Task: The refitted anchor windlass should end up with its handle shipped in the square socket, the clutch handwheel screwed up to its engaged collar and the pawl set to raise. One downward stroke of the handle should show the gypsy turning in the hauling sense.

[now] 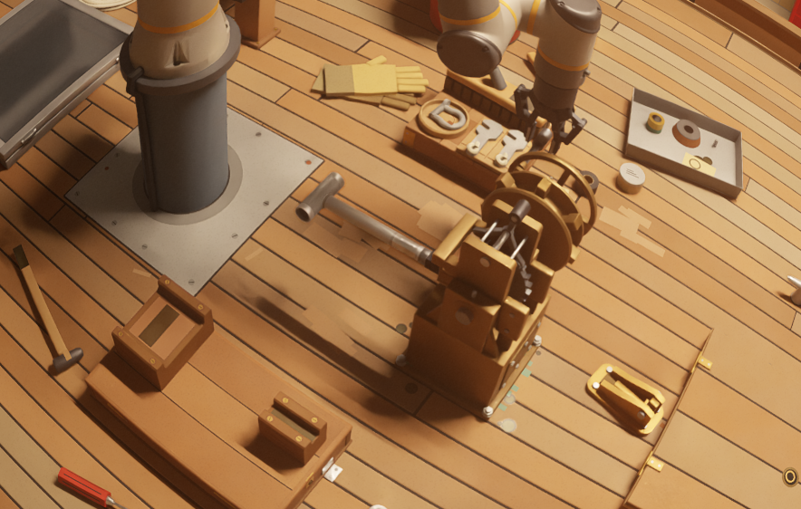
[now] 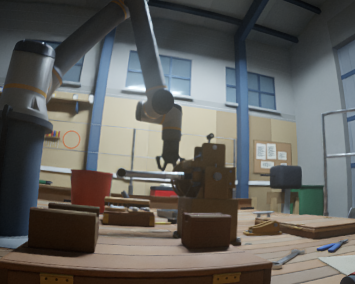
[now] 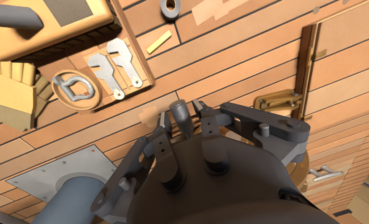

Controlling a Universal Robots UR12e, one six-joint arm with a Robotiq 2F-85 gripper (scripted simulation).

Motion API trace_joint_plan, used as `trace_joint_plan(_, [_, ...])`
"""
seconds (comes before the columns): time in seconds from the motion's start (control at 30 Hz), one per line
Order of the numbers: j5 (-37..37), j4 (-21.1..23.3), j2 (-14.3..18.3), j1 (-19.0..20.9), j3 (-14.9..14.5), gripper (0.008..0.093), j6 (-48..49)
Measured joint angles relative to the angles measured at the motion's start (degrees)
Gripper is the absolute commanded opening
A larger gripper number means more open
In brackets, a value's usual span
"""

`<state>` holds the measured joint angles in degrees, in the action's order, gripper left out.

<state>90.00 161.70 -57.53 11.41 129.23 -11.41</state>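
Observation:
The wooden windlass (image 1: 492, 278) stands mid-deck with its steel handle (image 1: 362, 221) set in the socket and reaching out level toward the arm's pedestal. The brass clutch handwheel (image 1: 556, 183) sits on the windlass's far end, with a dark knob (image 3: 181, 117) standing up from its rim. My gripper (image 3: 180, 111) hangs just above that rim with its open fingers on either side of the knob, holding nothing. The gypsy and pawl sit between the windlass cheeks, partly hidden.
A grey parts tray (image 1: 682, 142) lies right of the handwheel, with a tape roll (image 1: 630, 177) beside it. A board with two spanners (image 1: 495, 139) and a shackle lies just behind the gripper, gloves (image 1: 372, 81) beyond. A brass fitting (image 1: 625, 397) and hatch edge lie to the right.

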Motion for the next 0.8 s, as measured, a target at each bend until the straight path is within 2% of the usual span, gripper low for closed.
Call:
trace_joint_plan(0.3, [0.0, 0.0, 0.0, 0.0, 0.0, 0.0475, 0.0])
trace_joint_plan(0.8, [0.0, 0.0, 0.0, 0.0, 0.0, 0.0175, 0.0])
